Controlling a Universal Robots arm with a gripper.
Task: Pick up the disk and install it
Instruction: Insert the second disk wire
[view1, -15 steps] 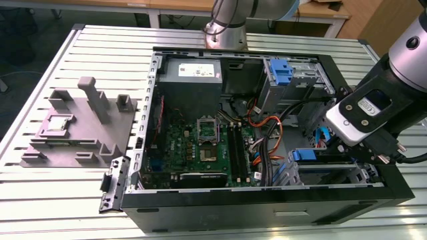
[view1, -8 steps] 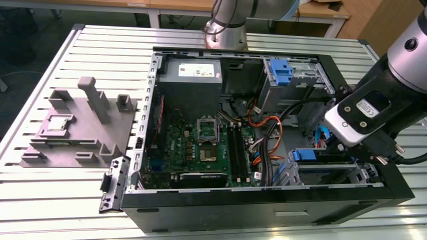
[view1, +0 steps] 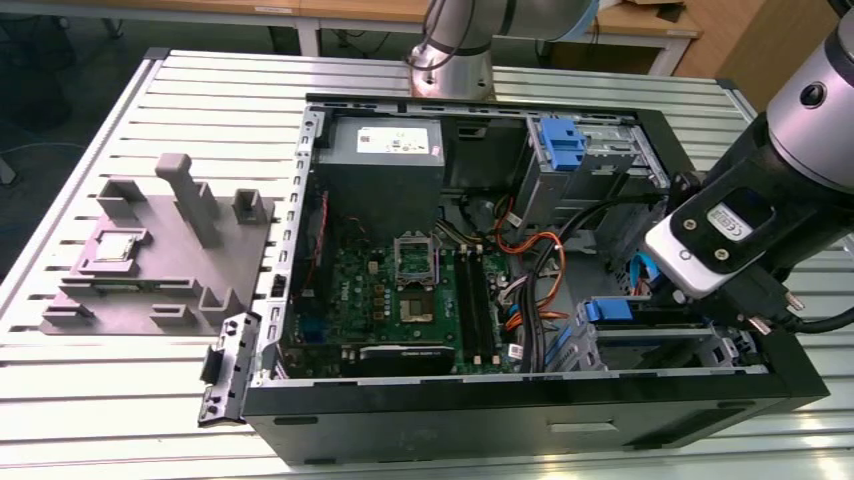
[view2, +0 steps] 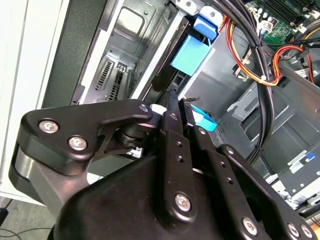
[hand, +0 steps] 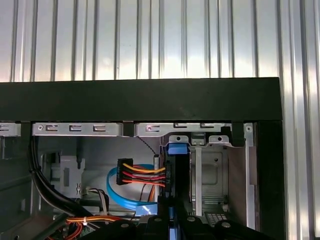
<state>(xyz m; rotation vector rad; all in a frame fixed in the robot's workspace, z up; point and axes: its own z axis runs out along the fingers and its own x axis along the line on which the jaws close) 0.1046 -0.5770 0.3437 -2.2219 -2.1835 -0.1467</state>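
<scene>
Standing between gripper (view2: 181, 102) fingers (edgewise): disk (hand: 176, 172)

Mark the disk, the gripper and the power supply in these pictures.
the disk (hand: 178, 172): first wrist view, on its edge below the blue carrier tab.
the gripper (view2: 181, 111): second wrist view, between the tips of its fingers.
the power supply (view1: 384, 150): exterior view, on its grey top face.

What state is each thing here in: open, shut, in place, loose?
computer case: lying on its side, panel off, insides open.
disk: standing on edge inside the case's drive bay.
gripper: inside the case, right at the disk.
grey fixture: resting on the table beside the case.
</scene>
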